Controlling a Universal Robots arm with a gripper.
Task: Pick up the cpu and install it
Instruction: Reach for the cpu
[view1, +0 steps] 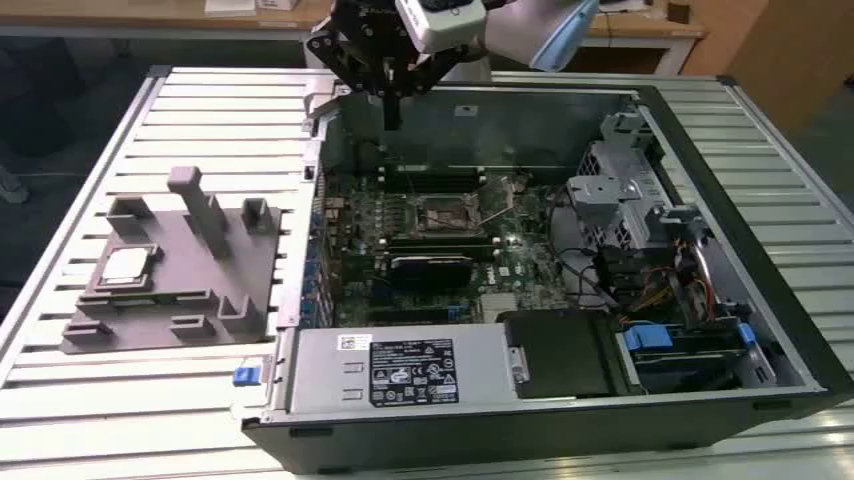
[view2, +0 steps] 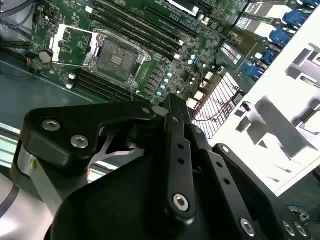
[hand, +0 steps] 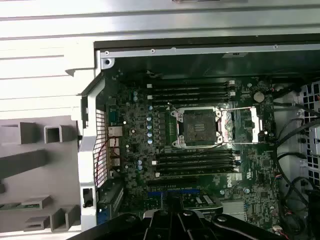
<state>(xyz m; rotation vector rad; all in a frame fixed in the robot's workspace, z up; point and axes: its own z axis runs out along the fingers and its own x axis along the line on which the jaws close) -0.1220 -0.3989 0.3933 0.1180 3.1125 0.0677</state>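
i'm watching the gripper hanging above the far edge of the open computer case, toward the exterior view's left. its fingers are looking pressed together into one dark bar and are gripping nothing. the cpu is lying flat, pale silver top up, in a square recess of the grey tray. the tray is sitting on the slatted metal table, just beside the case on the exterior view's left, so the chip is resting well apart from the gripper, nearer the camera and further to that left. upright posts are standing on the tray's far part, beyond the chip. inside the case the motherboard is lying flat, and the socket is sitting around its middle, between banks of dark memory slots. in the first wrist view i'm seeing the socket with its metal cover frame swung open beside it and the dark contact field exposed. in the second wrist view the black gripper linkage is taking up the foreground, with the socket showing beyond it.
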